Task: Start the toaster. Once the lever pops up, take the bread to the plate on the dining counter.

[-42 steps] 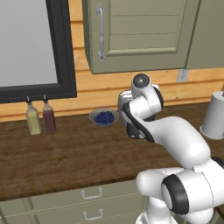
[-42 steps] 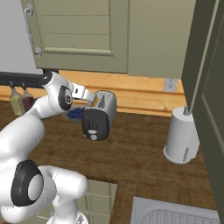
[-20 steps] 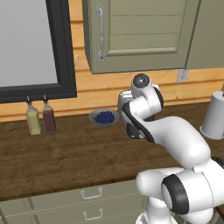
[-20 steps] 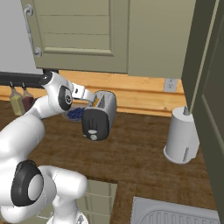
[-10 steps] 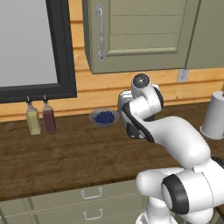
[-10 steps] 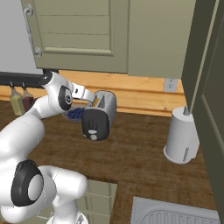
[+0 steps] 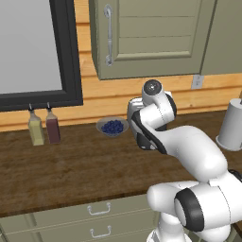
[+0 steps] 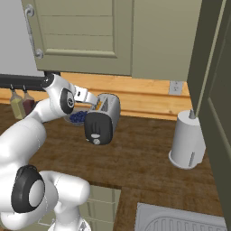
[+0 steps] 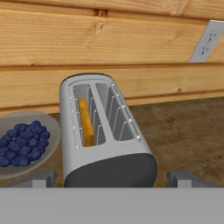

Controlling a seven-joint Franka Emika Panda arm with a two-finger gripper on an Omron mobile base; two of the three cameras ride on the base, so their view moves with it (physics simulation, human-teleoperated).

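Dark-brown wood-grain surface [image 7: 71, 170] against a plank wall. Resting on it: toaster [image 8: 103, 118] near the wall, dark end panel facing outward, bread [image 9: 85, 121] standing in its left slot as seen from the hand view. Bowl of blueberries [image 7: 112, 126] just left of toaster. Two bottles [image 7: 43, 128] farther left of toaster. Grey cylinder [image 8: 187, 140] well right of toaster.

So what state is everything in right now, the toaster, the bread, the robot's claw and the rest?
toaster: upright on the wooden worktop, one slot filled, the other empty.
bread: sunk in the toaster's left slot, seen from the hand.
gripper: open, holding nothing, above the toaster's dark end.
bowl of blueberries: full, beside the toaster.
upper cabinet door: shut.
two bottles: upright by the wall.
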